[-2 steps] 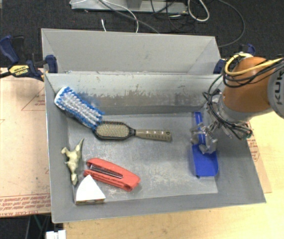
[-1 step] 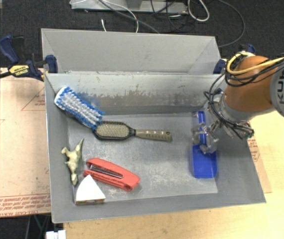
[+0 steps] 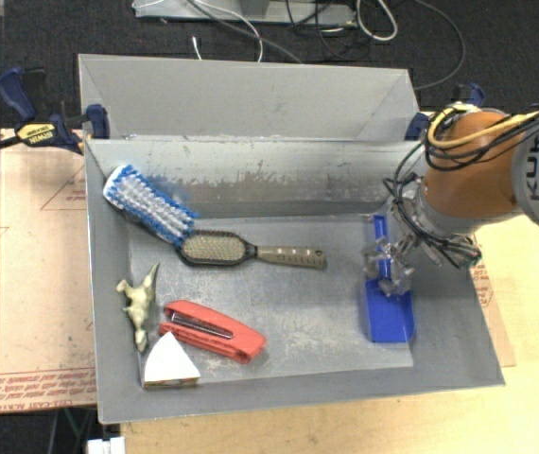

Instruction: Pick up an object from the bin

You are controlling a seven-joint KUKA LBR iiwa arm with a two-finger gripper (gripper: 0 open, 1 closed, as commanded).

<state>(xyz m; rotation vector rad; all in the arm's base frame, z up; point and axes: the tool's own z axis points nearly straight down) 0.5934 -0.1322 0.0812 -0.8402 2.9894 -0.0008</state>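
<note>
My pincer hung low by the right wall of the bin, right over a flat blue tool. The tool lay along that wall with its narrow end toward the far side and its broad end toward the near edge. I could not tell whether the pincer was open or closed. Well apart, at the bin's middle, lay an olive hairbrush. A blue-and-white scrub brush sat in the far-left corner. A red stapler, a white wedge and a pale toy dinosaur crowded the near-left corner.

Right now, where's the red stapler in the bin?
The red stapler lies at the lower left of the bin in the camera view, beside the white wedge and the pale dinosaur toy, below the hairbrush.
</note>
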